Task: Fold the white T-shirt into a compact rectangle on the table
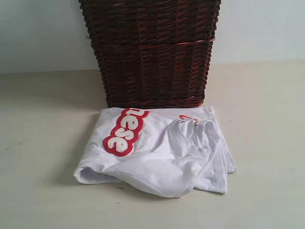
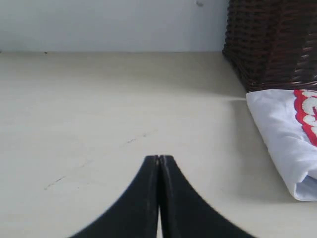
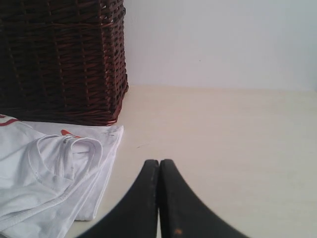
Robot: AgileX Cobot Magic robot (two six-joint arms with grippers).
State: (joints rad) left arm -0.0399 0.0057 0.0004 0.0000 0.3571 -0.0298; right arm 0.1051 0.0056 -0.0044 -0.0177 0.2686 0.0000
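Observation:
The white T-shirt [image 1: 157,152] lies in a folded bundle on the beige table [image 1: 43,143], right in front of the wicker basket. Red-outlined fuzzy letters [image 1: 125,131] show on its upper left, and the orange neck tag [image 1: 189,118] and collar face the right. Neither gripper shows in the exterior view. My left gripper [image 2: 159,157] is shut and empty over bare table, with the shirt's edge [image 2: 285,134] off to one side. My right gripper [image 3: 159,161] is also shut and empty, apart from the shirt's collar side [image 3: 54,168].
A tall dark brown wicker basket [image 1: 150,47] stands directly behind the shirt, touching its back edge. A pale wall [image 1: 38,33] rises behind the table. Bare table surface stretches to both sides and in front of the shirt.

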